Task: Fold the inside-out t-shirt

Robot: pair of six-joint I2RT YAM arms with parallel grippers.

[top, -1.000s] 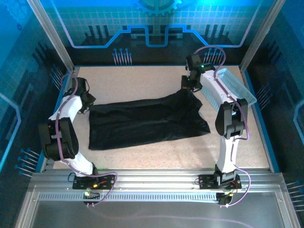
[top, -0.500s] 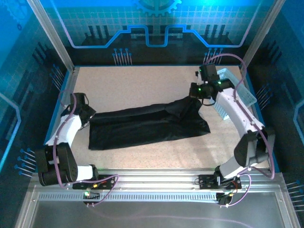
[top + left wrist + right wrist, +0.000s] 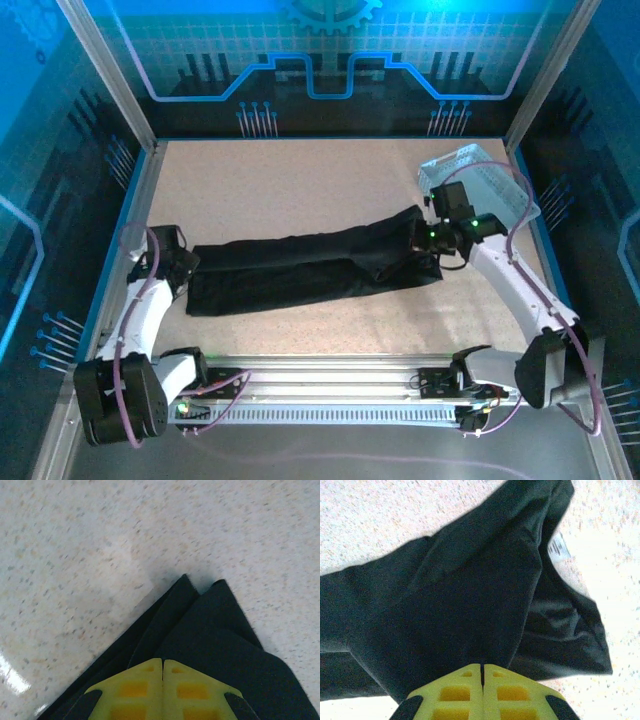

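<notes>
Black inside-out t-shirt [image 3: 310,265] lies stretched across table [image 3: 300,180] between our arms. Left gripper [image 3: 162,661] pinches one end, right gripper [image 3: 481,666] other end, near white label [image 3: 559,547]. We judge cloth light, limp; best held at corners.

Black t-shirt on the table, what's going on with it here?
Both arms are handling the plain black soft fabric t-shirt, which lies as a long, layered band across the speckled table. The left gripper is shut on its left end and the right gripper is shut on its right end, close to the small white label. The light grey perforated plastic tray sits at the far right corner.
</notes>
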